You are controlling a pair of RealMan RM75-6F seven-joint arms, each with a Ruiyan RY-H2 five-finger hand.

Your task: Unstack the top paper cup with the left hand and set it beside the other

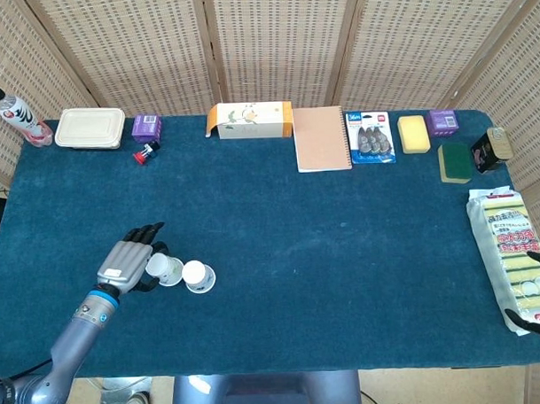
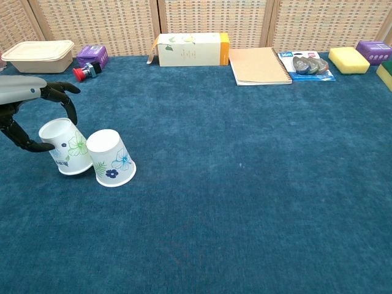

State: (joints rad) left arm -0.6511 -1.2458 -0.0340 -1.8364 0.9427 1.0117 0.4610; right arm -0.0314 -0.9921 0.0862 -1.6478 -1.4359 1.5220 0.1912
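Two white paper cups with flower prints stand upside down near the table's front left. My left hand (image 1: 127, 264) (image 2: 26, 114) grips the left cup (image 1: 169, 269) (image 2: 67, 147), fingers arched over its top and thumb against its near side. That cup is tilted, with its rim low on the blue cloth, right beside the other cup (image 1: 199, 276) (image 2: 111, 158); the two look to be touching. My right hand (image 1: 539, 292) shows only as dark fingers spread at the head view's lower right edge, holding nothing.
Along the far edge lie a bottle (image 1: 13, 113), food container (image 1: 90, 128), purple box (image 1: 146, 126), tea box (image 1: 249, 119), notebook (image 1: 321, 138), blister pack (image 1: 371, 136) and sponges (image 1: 413, 133). A sponge pack (image 1: 509, 251) lies by the right hand.
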